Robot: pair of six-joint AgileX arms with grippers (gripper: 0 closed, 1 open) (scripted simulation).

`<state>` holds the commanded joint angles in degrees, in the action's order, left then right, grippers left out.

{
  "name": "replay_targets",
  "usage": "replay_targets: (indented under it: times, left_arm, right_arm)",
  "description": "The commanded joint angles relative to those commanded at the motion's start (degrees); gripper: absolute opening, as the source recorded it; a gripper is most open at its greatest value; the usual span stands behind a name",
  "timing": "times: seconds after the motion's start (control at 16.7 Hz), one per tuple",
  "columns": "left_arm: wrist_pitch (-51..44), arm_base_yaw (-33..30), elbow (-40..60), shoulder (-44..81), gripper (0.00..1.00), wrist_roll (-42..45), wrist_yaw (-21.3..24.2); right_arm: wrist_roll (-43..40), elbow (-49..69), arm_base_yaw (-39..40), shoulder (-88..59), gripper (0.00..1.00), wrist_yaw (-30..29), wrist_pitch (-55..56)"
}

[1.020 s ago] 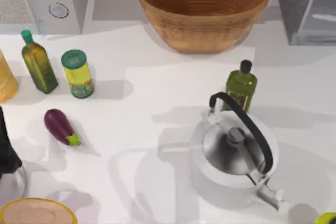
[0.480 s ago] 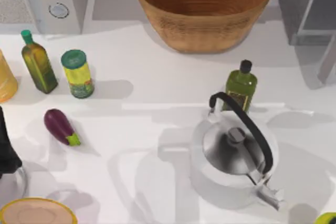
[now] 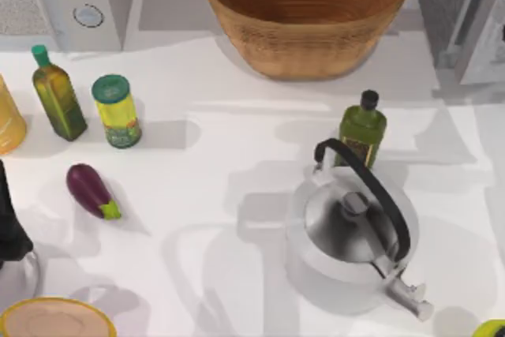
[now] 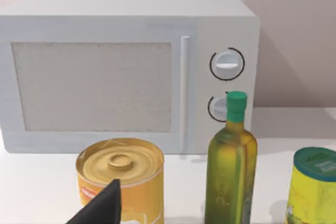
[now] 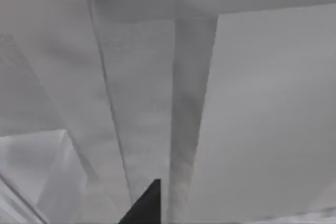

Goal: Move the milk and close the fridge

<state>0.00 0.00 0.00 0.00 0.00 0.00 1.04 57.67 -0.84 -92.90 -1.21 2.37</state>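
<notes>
**Right gripper at the fridge door**

The right gripper (image 5: 144, 205) (jaw state impossible to tell) sits close against the fridge's (image 3: 442, 5) pale door panel (image 3: 485, 33), at the table's far right corner. Left arm (image 3: 9, 222) parked at the left edge.

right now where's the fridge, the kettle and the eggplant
fridge (image 3: 483, 29), top view, on its pale door panel at the far right.
kettle (image 3: 347, 230), top view, on the shiny lid.
eggplant (image 3: 88, 187), top view, on the purple body.
</notes>
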Motion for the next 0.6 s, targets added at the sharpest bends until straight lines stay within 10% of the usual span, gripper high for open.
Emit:
replay_targets:
  times: [0.6]
  left_arm:
    - [0.0,0.0,0.0,0.0,1.00,0.0,0.0]
  right_arm:
    - [-0.2,8.1,-0.8,-7.0,1.00,-0.3,-1.8]
